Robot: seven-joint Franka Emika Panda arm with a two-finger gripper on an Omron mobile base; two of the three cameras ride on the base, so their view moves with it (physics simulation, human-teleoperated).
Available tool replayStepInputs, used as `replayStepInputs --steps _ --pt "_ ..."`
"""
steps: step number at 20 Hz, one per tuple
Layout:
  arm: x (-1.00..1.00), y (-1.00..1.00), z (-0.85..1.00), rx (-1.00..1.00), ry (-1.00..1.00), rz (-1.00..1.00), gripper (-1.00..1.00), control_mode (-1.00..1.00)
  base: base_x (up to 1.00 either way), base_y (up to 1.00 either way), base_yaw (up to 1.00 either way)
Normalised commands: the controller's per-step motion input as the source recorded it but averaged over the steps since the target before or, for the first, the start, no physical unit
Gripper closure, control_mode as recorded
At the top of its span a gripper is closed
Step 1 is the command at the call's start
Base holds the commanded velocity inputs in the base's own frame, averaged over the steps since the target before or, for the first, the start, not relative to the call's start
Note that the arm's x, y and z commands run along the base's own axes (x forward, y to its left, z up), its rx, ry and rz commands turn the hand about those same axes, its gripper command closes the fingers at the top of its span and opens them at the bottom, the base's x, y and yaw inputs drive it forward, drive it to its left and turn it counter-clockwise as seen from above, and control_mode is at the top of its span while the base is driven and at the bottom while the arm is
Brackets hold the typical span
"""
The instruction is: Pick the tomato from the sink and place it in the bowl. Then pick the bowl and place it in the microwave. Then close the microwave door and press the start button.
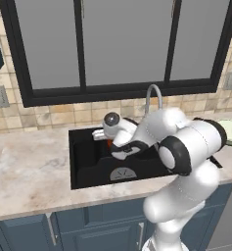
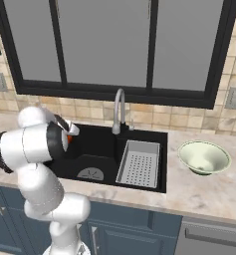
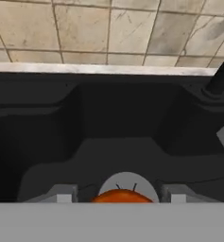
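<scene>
The tomato (image 3: 121,196) is seen at the bottom centre of the hand view, flanked by the two grey fingertips (image 3: 64,194) of the pincer (image 3: 118,197), with the round grey drain (image 3: 127,182) directly behind it. The fingers stand on either side of the fruit, but whether they press on it cannot be told, since the contact is cut off at the bottom of the view. In the left base view a sliver of orange shows beside the wrist at the middle of the frame, above the floor of the black sink (image 1: 88,162); whether it is already lifted is unclear. The pale green bowl (image 2: 204,157) is seen empty at the right of the right base view, on the marbled worktop (image 2: 209,191), well apart from the sink and past the grey drying rack (image 2: 138,163) and the curved faucet (image 2: 118,109). The task is judged to be at its first step: the placing in the bowl, the microwave loading, the door and the start button are all left.
</scene>
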Motion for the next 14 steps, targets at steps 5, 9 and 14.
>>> replayStepInputs --steps 5,9,14 --pt "-0.43 -0.13 1.00 0.03 -0.07 -0.08 1.00 -1.00 0.00 0.00 0.00" --pt "-0.34 -0.22 1.00 0.05 -0.03 -0.09 1.00 -1.00 0.00 0.00 0.00" --pt "-0.33 -0.23 1.00 0.07 -0.04 -0.08 1.00 -1.00 0.00 0.00 0.00"
